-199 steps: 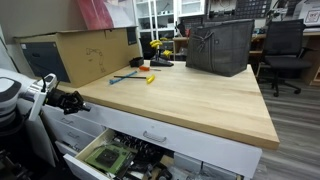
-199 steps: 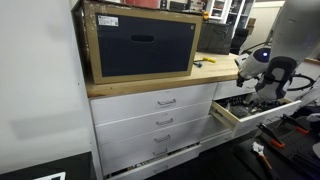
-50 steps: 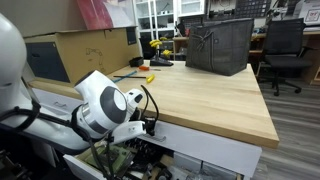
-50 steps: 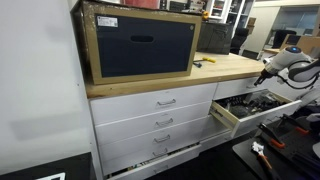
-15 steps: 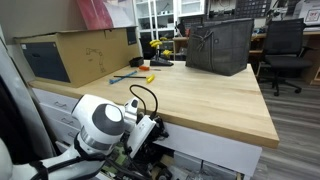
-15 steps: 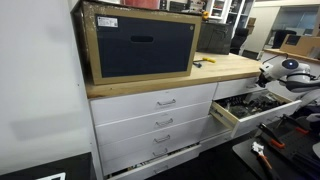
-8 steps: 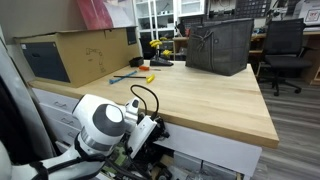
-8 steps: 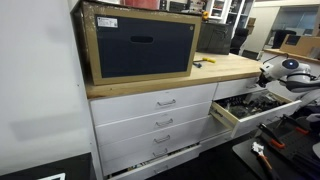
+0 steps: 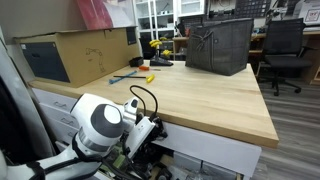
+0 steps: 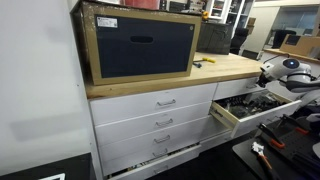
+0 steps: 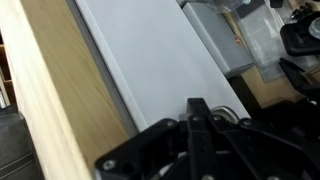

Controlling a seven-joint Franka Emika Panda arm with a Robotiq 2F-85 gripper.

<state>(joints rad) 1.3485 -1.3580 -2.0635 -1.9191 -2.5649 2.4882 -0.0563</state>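
Note:
My gripper [image 11: 197,108] is pressed against the white front of the upper drawer [image 11: 150,60], just under the wooden countertop edge [image 11: 55,90]. Its two black fingers meet with no gap showing. A bit of the silver drawer handle [image 11: 222,113] peeks out right beside the fingertips; I cannot tell whether it is pinched. In an exterior view the arm's white wrist [image 9: 100,125] sits below the countertop [image 9: 200,95] with the gripper [image 9: 148,138] at the drawer front. It also shows in an exterior view [image 10: 285,72] over the open lower drawer [image 10: 240,108].
On the countertop stand a cardboard box [image 9: 75,52], a dark bin [image 9: 220,45] and small tools [image 9: 140,72]. The open drawer holds cluttered parts [image 9: 125,160]. A stack of closed white drawers [image 10: 155,120] sits under the box. An office chair [image 9: 285,50] stands behind.
Over the last second the arm has moved slightly. Earlier, the arm swung down from beside the bench to the drawer front.

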